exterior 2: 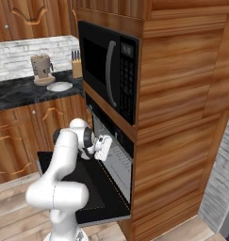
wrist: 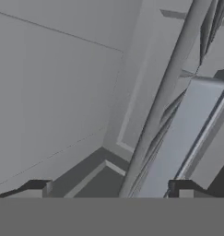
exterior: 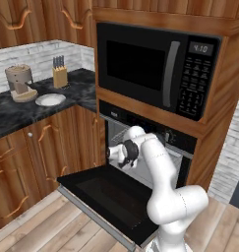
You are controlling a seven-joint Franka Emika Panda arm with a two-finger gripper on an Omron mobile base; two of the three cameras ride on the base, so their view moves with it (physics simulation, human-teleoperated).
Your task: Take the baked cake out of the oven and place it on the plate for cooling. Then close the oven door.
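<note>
The oven [exterior: 122, 117] stands open, and its door [exterior: 104, 194] lies dropped flat in front of it. My hand [exterior: 116, 153] is at the oven's mouth, over the door's inner edge and pointing in. My gripper [wrist: 111, 189] is open with nothing between its fingertips [wrist: 37, 188]. Ahead of it are the grey inner walls, tilted wire rack bars [wrist: 171, 87] and a pale grey baking tray [wrist: 185, 138] to the right. The baked cake is hidden. The white plate [exterior: 50, 100] rests on the dark counter to the left, also seen as the plate [exterior 2: 59, 86] from the right side.
A black microwave [exterior: 155, 69] sits right above the oven. On the dark counter [exterior: 13, 113] a tan coffee grinder [exterior: 20, 82] and a knife block [exterior: 59, 75] stand close behind the plate. Wooden cabinets stand to the left of the oven.
</note>
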